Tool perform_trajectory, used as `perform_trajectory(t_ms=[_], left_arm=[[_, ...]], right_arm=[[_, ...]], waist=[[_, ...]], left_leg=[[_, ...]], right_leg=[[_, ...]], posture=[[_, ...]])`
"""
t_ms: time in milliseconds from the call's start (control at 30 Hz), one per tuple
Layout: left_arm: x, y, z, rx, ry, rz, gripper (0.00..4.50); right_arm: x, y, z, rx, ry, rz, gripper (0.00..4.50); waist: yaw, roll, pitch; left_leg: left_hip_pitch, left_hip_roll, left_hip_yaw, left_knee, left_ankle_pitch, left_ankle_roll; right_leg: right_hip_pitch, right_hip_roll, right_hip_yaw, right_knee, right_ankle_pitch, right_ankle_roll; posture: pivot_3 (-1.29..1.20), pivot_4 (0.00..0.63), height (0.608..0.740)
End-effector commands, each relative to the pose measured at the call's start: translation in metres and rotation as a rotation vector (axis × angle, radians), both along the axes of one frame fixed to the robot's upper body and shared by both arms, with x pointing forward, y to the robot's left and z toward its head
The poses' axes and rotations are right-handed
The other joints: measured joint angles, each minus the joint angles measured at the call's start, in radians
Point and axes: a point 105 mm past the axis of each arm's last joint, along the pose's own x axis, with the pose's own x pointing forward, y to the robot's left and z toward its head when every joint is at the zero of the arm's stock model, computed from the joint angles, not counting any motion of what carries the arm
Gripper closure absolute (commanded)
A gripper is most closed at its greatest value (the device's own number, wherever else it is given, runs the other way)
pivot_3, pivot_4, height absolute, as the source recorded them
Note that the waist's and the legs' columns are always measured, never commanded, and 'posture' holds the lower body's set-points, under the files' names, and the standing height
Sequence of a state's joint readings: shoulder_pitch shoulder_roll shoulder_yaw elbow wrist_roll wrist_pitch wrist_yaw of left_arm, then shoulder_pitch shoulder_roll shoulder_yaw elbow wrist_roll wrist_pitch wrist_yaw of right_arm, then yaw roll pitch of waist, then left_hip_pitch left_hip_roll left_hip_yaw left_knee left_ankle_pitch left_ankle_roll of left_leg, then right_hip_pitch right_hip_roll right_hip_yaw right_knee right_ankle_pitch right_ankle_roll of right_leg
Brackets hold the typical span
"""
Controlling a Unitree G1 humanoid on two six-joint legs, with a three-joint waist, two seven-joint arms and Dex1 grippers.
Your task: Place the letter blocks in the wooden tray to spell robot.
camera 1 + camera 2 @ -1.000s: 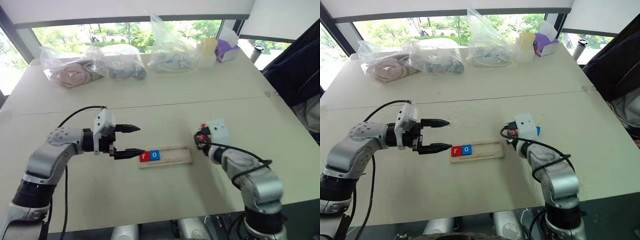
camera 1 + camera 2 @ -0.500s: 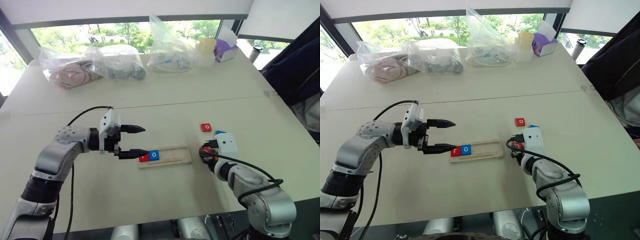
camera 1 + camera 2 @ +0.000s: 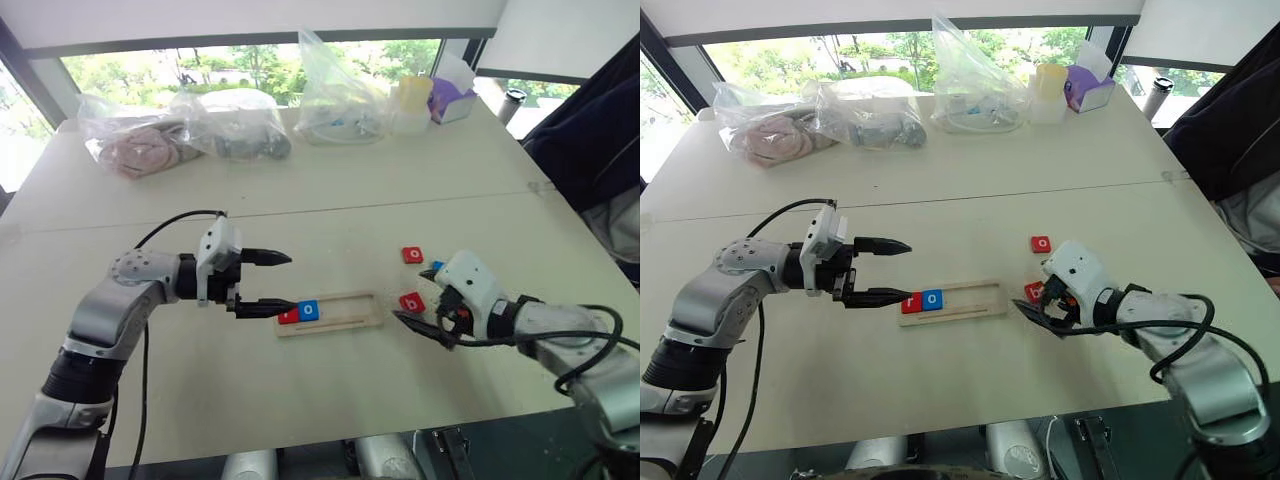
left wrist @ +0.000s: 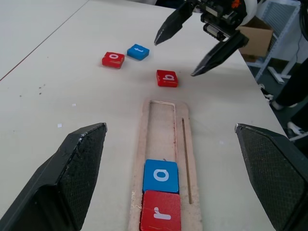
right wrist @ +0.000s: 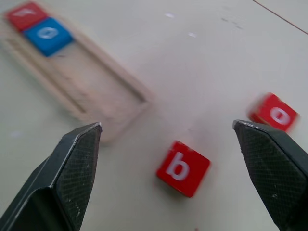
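The wooden tray [image 4: 163, 144] serves as the landmark. Its slot holds two letter blocks at the end nearest the left gripper [image 3: 268, 283]: the red r block [image 4: 160, 217], then the blue o block [image 4: 161, 175] touching it. The rest of the slot is bare wood.

The other three blocks lie on the table [image 3: 330, 215] off the tray's empty end. The red b block [image 5: 183, 168] is just beyond that end, lying skewed to the tray. The second red o block [image 4: 113, 59] and the blue t block [image 4: 138, 51] sit farther out, close to each other.

The right gripper [image 3: 1035, 297] hovers over the red b block with its fingers spread wide, holding nothing. The left gripper waits at the filled end of the tray, fingers also released, one finger close to the red r block; whether it touches is hard to tell.

The step in hand looks like picking up the b. To do it well, the right gripper should turn to match the block's skew, come down with a finger on each of two opposite sides, and close squarely so the tile does not twist. The b then belongs beside the blue o block, letter upright like the others.
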State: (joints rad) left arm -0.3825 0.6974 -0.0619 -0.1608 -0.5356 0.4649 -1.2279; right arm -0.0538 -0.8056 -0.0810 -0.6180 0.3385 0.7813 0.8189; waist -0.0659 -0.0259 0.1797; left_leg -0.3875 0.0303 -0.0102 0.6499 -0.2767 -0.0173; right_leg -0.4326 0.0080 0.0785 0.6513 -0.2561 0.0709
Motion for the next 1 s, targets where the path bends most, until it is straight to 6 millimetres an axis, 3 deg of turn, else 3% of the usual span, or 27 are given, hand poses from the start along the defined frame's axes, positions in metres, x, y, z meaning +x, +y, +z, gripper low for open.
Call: perform_trajectory(t_ms=[33, 400, 867, 967, 1000], left_arm=[[-0.006, 0.001, 0.008, -0.020, -0.032, -0.011, 0.00], [-0.022, 0.005, 0.004, -0.010, -0.036, 0.004, 0.00], [-0.028, 0.009, 0.004, -0.009, -0.040, 0.053, 0.00], [-0.028, 0.009, 0.004, -0.008, -0.041, 0.057, 0.00], [-0.028, 0.009, 0.004, -0.007, -0.041, 0.059, 0.00]], right_arm=[[0.000, -0.010, -0.002, -0.038, -0.006, 0.150, 0.02], [0.031, -0.039, -0.021, -0.194, 0.004, 0.327, 0.02], [0.040, -0.028, -0.036, -0.184, 0.030, 0.424, 0.02], [0.042, -0.028, -0.039, -0.195, 0.031, 0.428, 0.80], [0.042, -0.029, -0.039, -0.197, 0.032, 0.428, 1.41]], waist=[[0.001, 0.000, 0.000], [0.003, -0.001, 0.001], [0.022, 0.000, 0.001], [0.021, -0.001, 0.001], [0.021, -0.001, 0.001]], left_leg=[[0.000, 0.000, 0.000, 0.000, 0.000, 0.000], [0.001, 0.000, 0.001, 0.001, 0.000, 0.000], [0.003, 0.000, 0.001, 0.002, 0.000, 0.000], [0.005, 0.000, 0.001, 0.002, 0.000, 0.000], [0.006, 0.000, 0.001, 0.002, 0.000, 0.000]], right_leg=[[0.000, 0.000, 0.000, 0.000, 0.000, 0.000], [0.001, -0.001, 0.001, 0.001, 0.002, -0.004], [0.003, -0.001, 0.001, 0.002, 0.003, -0.004], [0.004, -0.001, 0.001, 0.002, 0.003, -0.004], [0.005, -0.001, 0.001, 0.002, 0.003, -0.004]], posture=[[0.00, 0.150, 0.740], [0.00, 0.150, 0.740], [0.00, 0.150, 0.740], [0.00, 0.150, 0.740], [0.00, 0.150, 0.740]])
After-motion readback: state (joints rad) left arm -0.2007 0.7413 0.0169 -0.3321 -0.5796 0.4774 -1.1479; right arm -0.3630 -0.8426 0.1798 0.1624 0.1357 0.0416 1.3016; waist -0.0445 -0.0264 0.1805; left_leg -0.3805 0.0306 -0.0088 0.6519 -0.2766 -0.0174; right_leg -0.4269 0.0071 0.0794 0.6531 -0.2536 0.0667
